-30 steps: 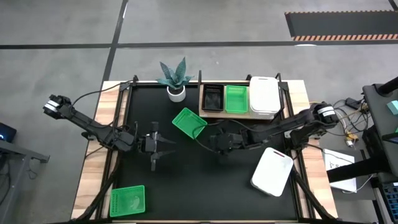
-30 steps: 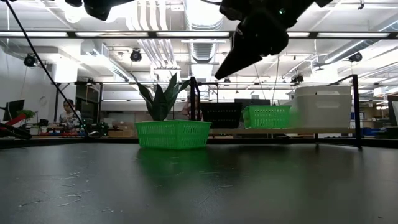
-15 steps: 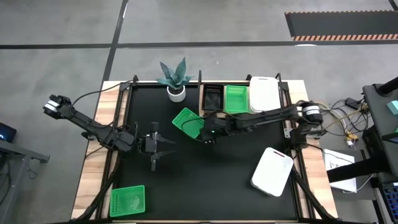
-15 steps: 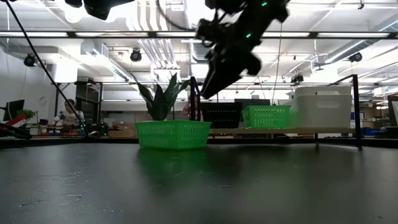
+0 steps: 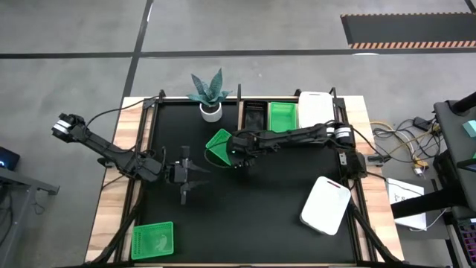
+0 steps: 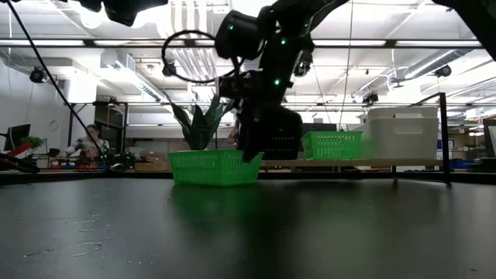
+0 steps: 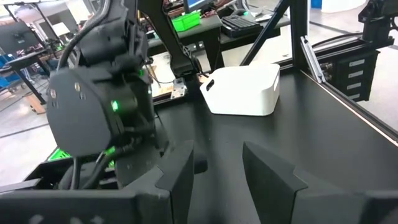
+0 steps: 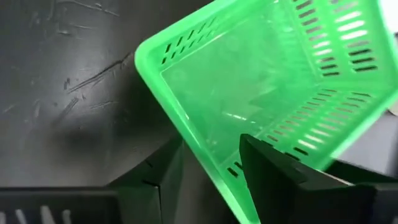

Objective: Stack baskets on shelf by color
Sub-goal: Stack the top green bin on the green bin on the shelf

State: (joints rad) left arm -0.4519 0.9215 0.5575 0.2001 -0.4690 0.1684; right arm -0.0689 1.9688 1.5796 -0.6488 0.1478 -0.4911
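The high view looks straight down on the whole table (image 5: 223,223), while the low view sits at tabletop height, looking level across it into the room. Both share the loose green basket (image 5: 219,144), seen very close by the right wrist camera; the left wrist camera seemingly faces across toward a white basket (image 7: 242,90).

A grey concrete floor (image 5: 245,26) crossed by dark seams surrounds the large black tabletop (image 5: 245,216), which has light wooden side strips (image 5: 108,216). A black mat edged with orange-striped tape (image 5: 409,30) lies on the floor. In the low view, long fluorescent ceiling lights (image 6: 139,43), white ducts (image 6: 186,54) and a seated person (image 6: 91,139) show behind.
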